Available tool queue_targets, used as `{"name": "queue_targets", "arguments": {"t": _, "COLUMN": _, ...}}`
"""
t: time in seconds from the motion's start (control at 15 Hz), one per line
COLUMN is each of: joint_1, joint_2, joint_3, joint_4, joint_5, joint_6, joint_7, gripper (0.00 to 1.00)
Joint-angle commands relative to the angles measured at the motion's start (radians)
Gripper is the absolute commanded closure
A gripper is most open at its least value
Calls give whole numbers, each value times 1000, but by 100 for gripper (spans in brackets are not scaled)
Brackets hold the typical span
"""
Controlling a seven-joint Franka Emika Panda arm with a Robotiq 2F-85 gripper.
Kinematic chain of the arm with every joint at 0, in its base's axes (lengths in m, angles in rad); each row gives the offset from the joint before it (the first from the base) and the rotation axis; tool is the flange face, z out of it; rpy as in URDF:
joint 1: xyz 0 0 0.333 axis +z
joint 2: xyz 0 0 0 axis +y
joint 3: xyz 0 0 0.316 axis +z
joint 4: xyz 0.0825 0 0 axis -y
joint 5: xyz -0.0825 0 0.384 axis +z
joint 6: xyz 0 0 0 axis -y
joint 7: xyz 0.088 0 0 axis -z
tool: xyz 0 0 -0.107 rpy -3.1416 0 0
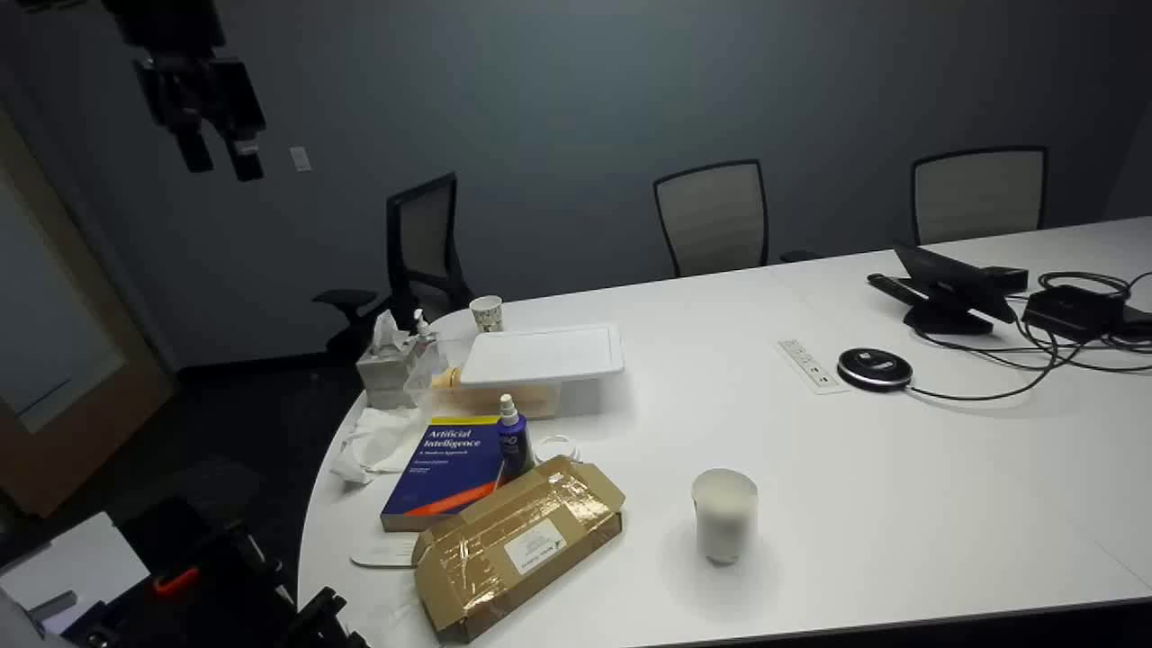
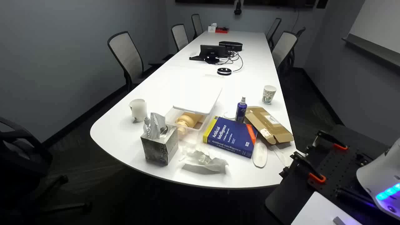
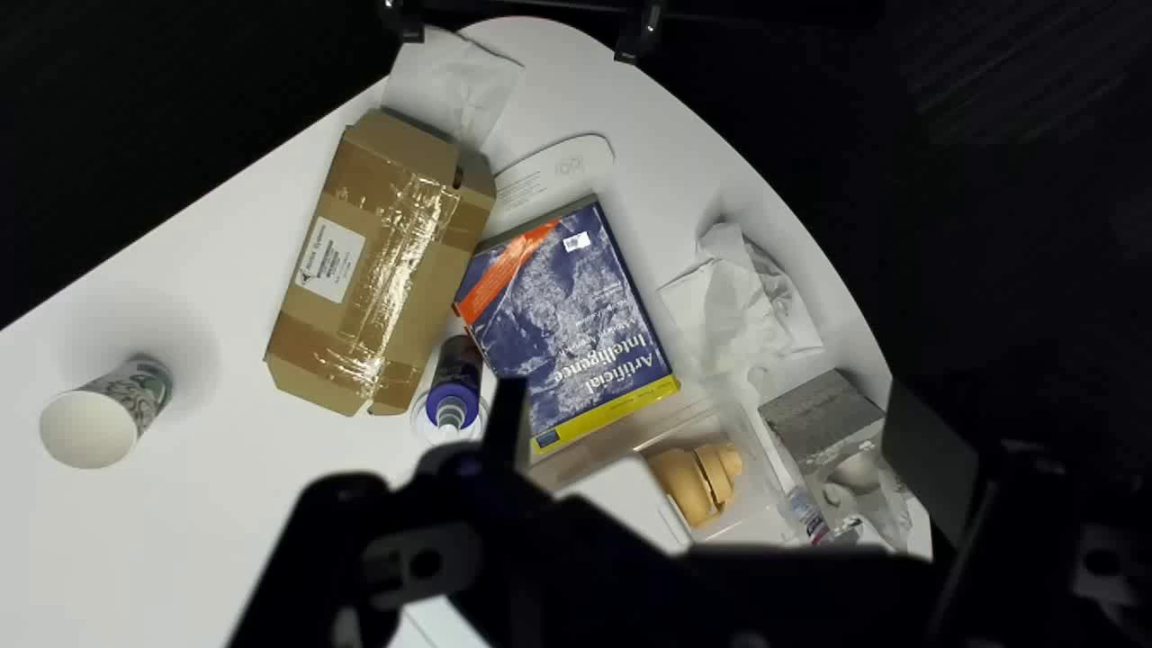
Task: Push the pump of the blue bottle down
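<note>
Can see 1 blue bottle (image 1: 514, 445), slim and deep violet-blue, with lettering too small to read and a white pump (image 2: 242, 100) on top. Stands upright on the tabletop (image 1: 684, 396), just right of a thick book (image 1: 447, 468) and on the far side of a cardboard box (image 1: 519, 544) in an exterior view. Sits well below the end effector (image 1: 222, 165) and to the right of it, apart from the 2 widely spread fingers (image 3: 931, 459), with nothing held between them. Can make out a clear bin (image 2: 192, 135) holding tan pieces (image 2: 186, 120), with a white lid (image 1: 544, 354) skewed across it, a tissue box (image 2: 156, 151) with a tissue (image 2: 157, 125) poking out, and 1 near paper cup (image 1: 724, 522) and 1 far paper cup (image 1: 487, 315).
</note>
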Motion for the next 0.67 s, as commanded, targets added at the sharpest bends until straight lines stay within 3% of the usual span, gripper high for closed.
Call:
{"name": "queue_targets", "arguments": {"t": 0.0, "joint_1": -8, "joint_2": 1, "joint_3": 6, "joint_4": 2, "joint_5": 3, "joint_6": -2, "joint_7": -4, "gripper": 0}}
{"name": "queue_targets", "arguments": {"t": 0.27, "joint_1": -33, "joint_2": 63, "joint_3": 1, "joint_4": 11, "joint_5": -6, "joint_6": 33, "joint_7": 25, "gripper": 0}}
{"name": "queue_targets", "arguments": {"t": 0.6, "joint_1": -108, "joint_2": 306, "joint_3": 15, "joint_4": 28, "joint_5": -37, "joint_6": 224, "joint_7": 174, "gripper": 0}}
